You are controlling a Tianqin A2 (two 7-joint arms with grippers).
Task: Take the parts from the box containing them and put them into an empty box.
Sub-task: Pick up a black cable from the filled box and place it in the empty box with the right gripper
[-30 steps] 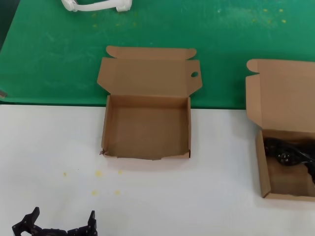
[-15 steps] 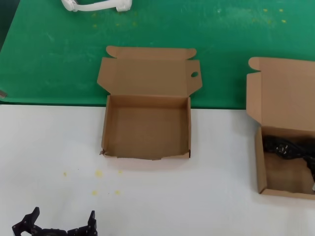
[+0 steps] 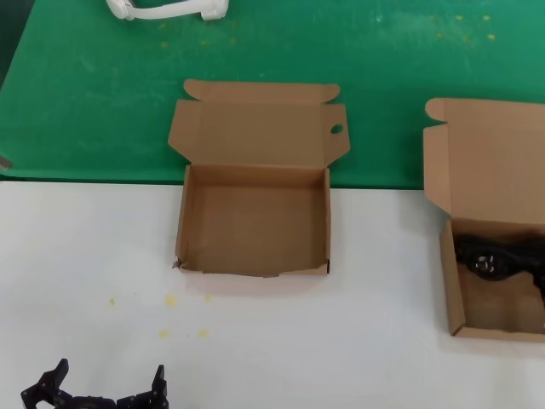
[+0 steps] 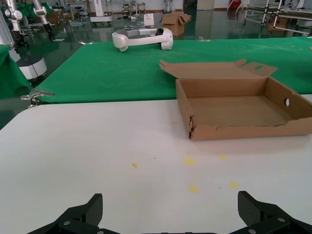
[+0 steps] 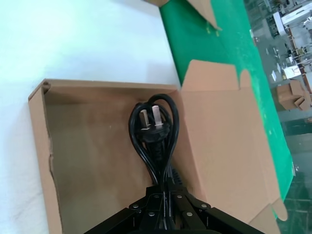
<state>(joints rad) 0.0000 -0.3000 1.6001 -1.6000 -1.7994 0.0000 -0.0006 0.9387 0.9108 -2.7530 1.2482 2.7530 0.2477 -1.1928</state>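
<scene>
Cable [image 5: 155, 141] lies in the plain-lidded box [image 5: 92, 161] at the bench's right, its plug end pointing away from the right tool [image 5: 165, 207], which is clamped on it. Empty box [image 3: 254, 223] lies to the left. Left tool [image 3: 95, 392] idles, spread wide.

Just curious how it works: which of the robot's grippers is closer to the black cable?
Right. The right gripper is inside the plain-lidded box, right at the black cable. The left gripper sits open far off, near the table's front edge.
</scene>
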